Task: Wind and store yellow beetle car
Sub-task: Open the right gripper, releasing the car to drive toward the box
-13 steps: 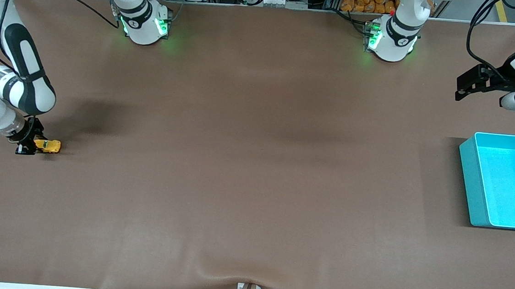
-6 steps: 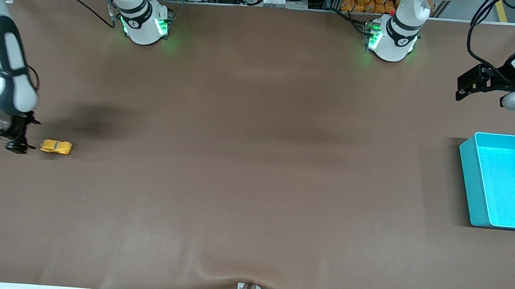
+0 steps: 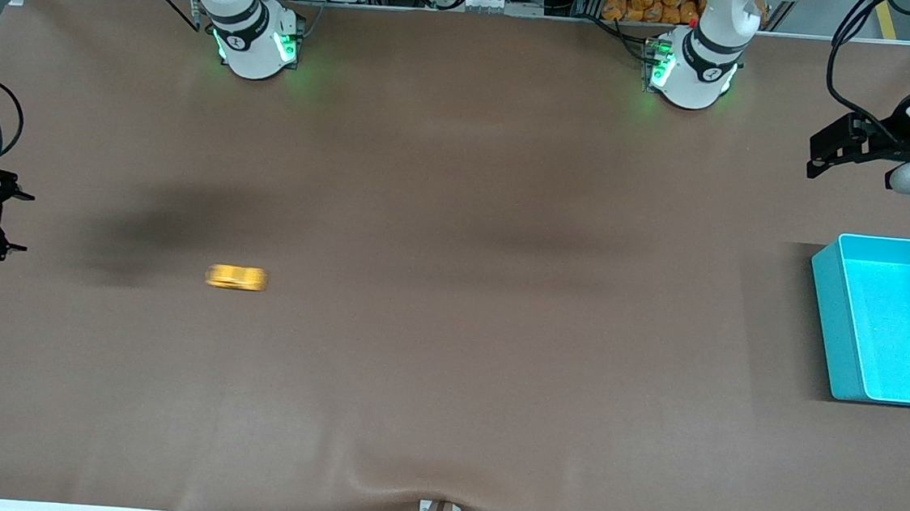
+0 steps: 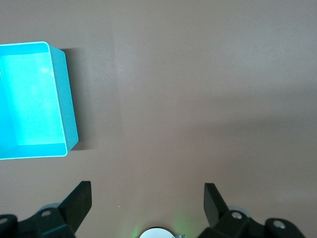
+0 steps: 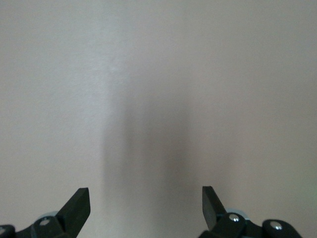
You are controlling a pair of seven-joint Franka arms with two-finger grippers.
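Note:
The yellow beetle car (image 3: pixel 236 277) is on the brown table toward the right arm's end, blurred as it rolls, and no gripper touches it. My right gripper (image 3: pixel 25 223) is open and empty at the table's edge by the right arm's end, well apart from the car; its wrist view (image 5: pixel 145 192) shows only bare table. My left gripper (image 3: pixel 813 158) is open and empty, held up near the left arm's end of the table, and waits. The car does not show in either wrist view.
A turquoise bin (image 3: pixel 823 293) stands empty at the left arm's end of the table. It also shows in the left wrist view (image 4: pixel 68 104). The brown mat has a small ridge at the edge nearest the front camera (image 3: pixel 404 483).
The right gripper let go of the car and drew back toward the table's edge. The car rolled away from it toward the left arm's end.

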